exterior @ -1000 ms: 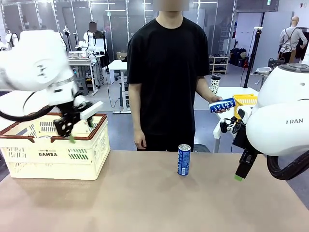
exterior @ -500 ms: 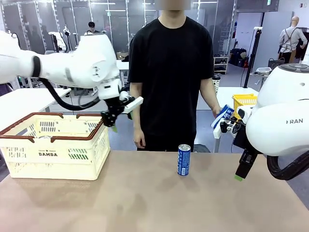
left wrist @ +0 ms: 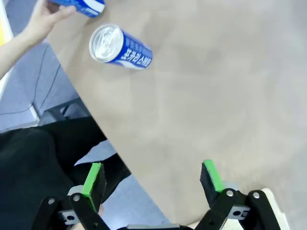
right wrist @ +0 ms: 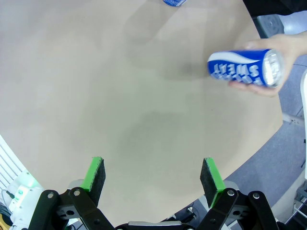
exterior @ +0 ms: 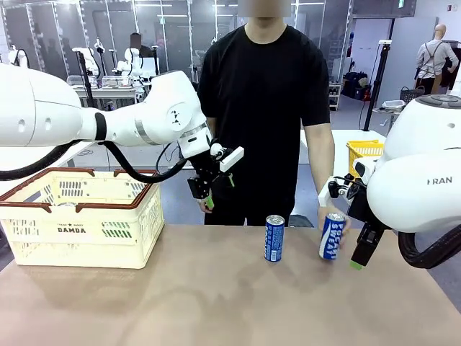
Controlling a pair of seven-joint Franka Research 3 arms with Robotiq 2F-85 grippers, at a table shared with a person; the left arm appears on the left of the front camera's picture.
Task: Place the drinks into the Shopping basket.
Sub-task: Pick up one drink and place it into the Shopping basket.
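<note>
Across the table (exterior: 216,303), front view: a hand (exterior: 325,213) holds a blue can (exterior: 331,236) at 3 o'clock of the standing can (exterior: 274,238); basket (exterior: 72,232) at 9 o'clock. Left wrist view: left gripper (left wrist: 152,175) spread, empty. Right wrist view: right gripper (right wrist: 152,173) spread, empty.

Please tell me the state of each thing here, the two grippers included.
Left gripper: open, empty, in the air.
Right gripper: open, empty.
Middle can: upright on the table, free.
Right can: held by a hand, slightly tilted, close to the table.
Basket: upright on the table.
</note>
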